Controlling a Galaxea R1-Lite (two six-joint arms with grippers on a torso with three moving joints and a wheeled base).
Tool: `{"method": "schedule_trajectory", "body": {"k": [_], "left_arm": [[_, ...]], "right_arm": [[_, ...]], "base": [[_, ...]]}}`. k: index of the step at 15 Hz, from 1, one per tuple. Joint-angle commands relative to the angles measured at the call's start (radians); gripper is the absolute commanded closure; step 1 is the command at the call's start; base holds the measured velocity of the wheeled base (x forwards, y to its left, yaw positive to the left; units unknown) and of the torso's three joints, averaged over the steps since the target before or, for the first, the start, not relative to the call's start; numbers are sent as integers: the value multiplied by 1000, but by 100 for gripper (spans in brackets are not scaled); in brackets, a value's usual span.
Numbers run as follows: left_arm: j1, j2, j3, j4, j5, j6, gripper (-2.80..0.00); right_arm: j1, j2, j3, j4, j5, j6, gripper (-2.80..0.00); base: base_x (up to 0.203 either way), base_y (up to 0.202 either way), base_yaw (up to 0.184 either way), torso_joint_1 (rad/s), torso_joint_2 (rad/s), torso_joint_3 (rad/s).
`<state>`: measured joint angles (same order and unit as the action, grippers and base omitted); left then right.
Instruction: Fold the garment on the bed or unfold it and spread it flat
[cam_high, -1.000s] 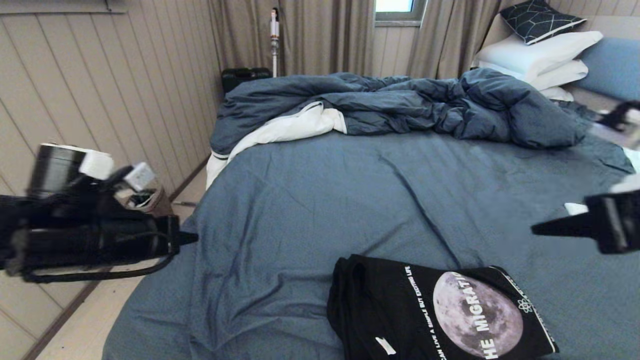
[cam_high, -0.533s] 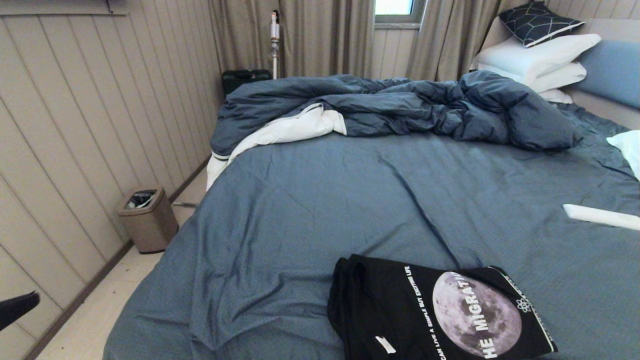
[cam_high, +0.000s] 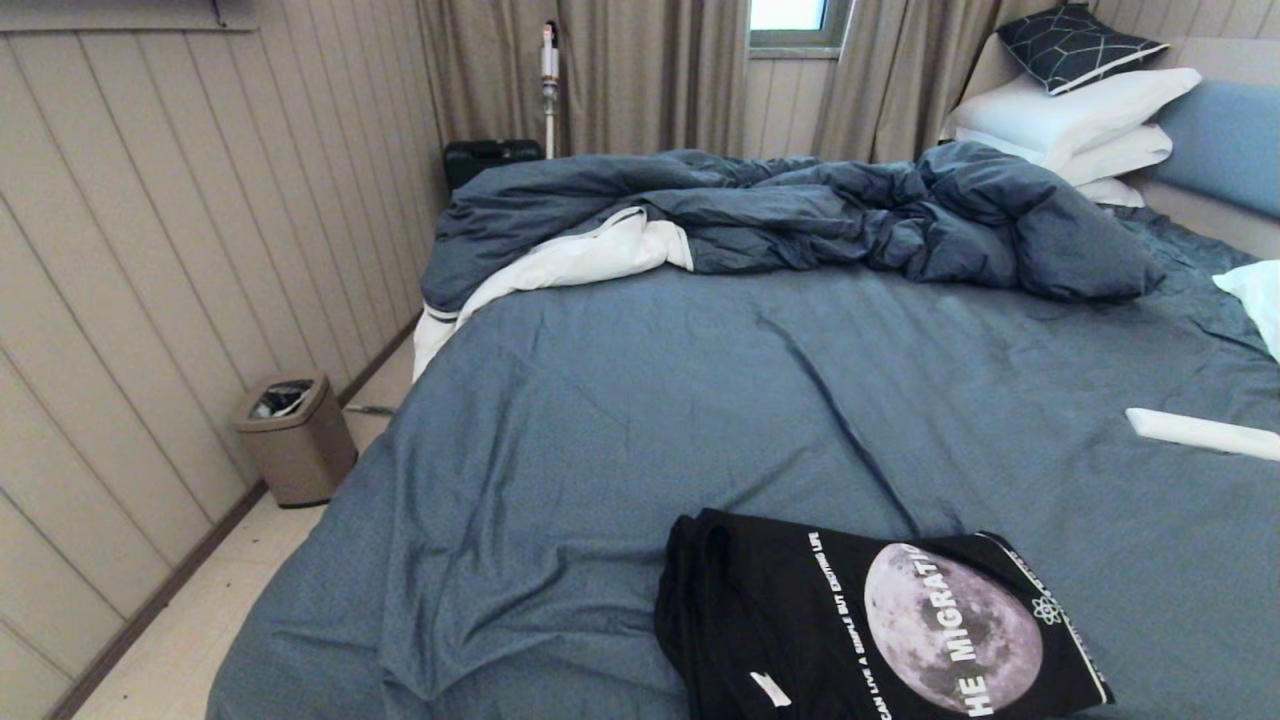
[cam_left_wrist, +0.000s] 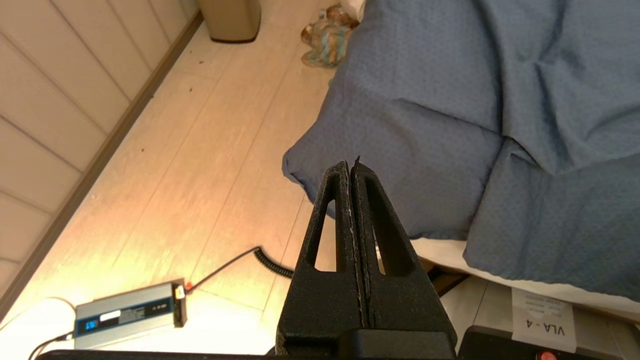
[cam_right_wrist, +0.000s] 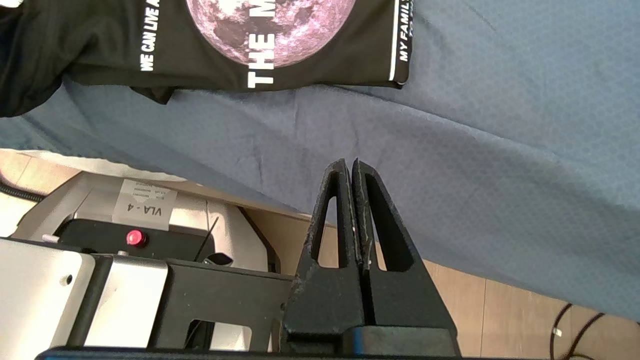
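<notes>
The black cotton T-shirt with the grey full-moon print and white "THE MIGRATION" lettering (cam_high: 880, 630) is lying folded into a compact rectangle, print side up, on the near edge of the large bed with the slate-blue sheet (cam_high: 620, 420), a little to the robot's right of centre, with a small white label showing on its plain black part. Well beyond it, across the far end of the mattress, the rumpled dark blue duvet with a white lining (cam_high: 790, 215) is sitting in a heap, and past that the stacked white pillows (cam_high: 1075, 115) are carrying a dark patterned cushion (cam_high: 1075, 40). A flat white strip (cam_high: 1200, 432) is resting on the sheet toward the right edge. On the floor beside the bed a small beige waste bin (cam_high: 295, 440) is standing against the panelled wall. Neither arm is appearing in the head view. The left gripper (cam_left_wrist: 351, 167) is hanging clenched and empty over the bed's near corner and the pale wooden floor, where a grey box with a coiled cable (cam_left_wrist: 127, 312) is lying. The right gripper (cam_right_wrist: 348, 167) is likewise pressed together on nothing, hovering off the bed's edge near the shirt without touching it.
</notes>
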<state>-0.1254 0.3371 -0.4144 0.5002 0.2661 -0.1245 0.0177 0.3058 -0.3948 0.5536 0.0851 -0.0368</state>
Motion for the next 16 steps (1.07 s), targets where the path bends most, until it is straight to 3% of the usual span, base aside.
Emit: {"method": "schedule_trajectory", "body": {"k": [1, 11, 13, 16], "left_arm": [[1, -20, 3, 3, 2, -1, 0], [1, -20, 3, 3, 2, -1, 0], [39, -83, 83, -131, -73, 40, 0], [105, -305, 375, -418, -206, 104, 0]], "right_arm": [[2, -33, 8, 3, 1, 0, 0], [2, -33, 8, 3, 1, 0, 0], [-3, -97, 89, -147, -27, 4, 0], [-11, -283, 366, -503, -74, 15, 0]], "base": [[0, 0, 0, 0, 0, 0], [0, 0, 0, 0, 0, 0], [0, 0, 0, 0, 0, 0], [0, 0, 0, 0, 0, 0]]}}
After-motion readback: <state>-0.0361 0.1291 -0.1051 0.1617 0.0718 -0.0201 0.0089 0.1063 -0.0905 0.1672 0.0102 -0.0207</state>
